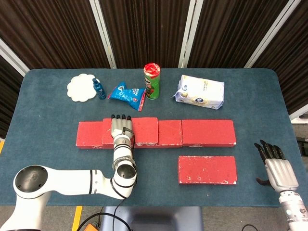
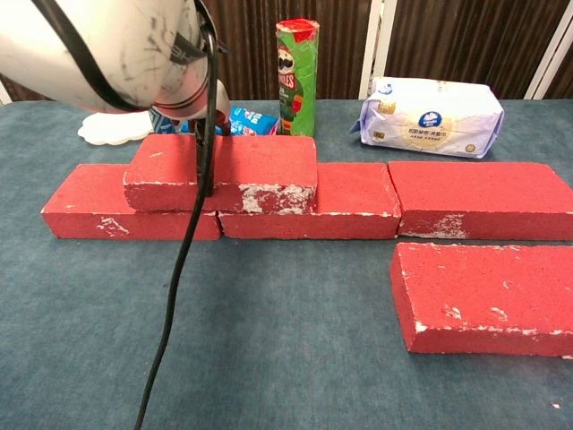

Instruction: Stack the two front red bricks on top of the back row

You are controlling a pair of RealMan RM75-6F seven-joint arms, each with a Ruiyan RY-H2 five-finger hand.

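Back row: white doily [image 1: 82, 87]; blue bottle [image 1: 99, 89]; snack bag [image 1: 127, 94] (blue); chip can [image 1: 151, 81]; tissue pack [image 1: 199, 92].

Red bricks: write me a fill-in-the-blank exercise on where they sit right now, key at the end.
1. The stacked brick lies on top of the ____ row.
2. The left hand rests on the ____ brick.
3. The front brick lies flat on the ____.
4. The right hand holds ____.

Missing words: back; stacked; table; nothing
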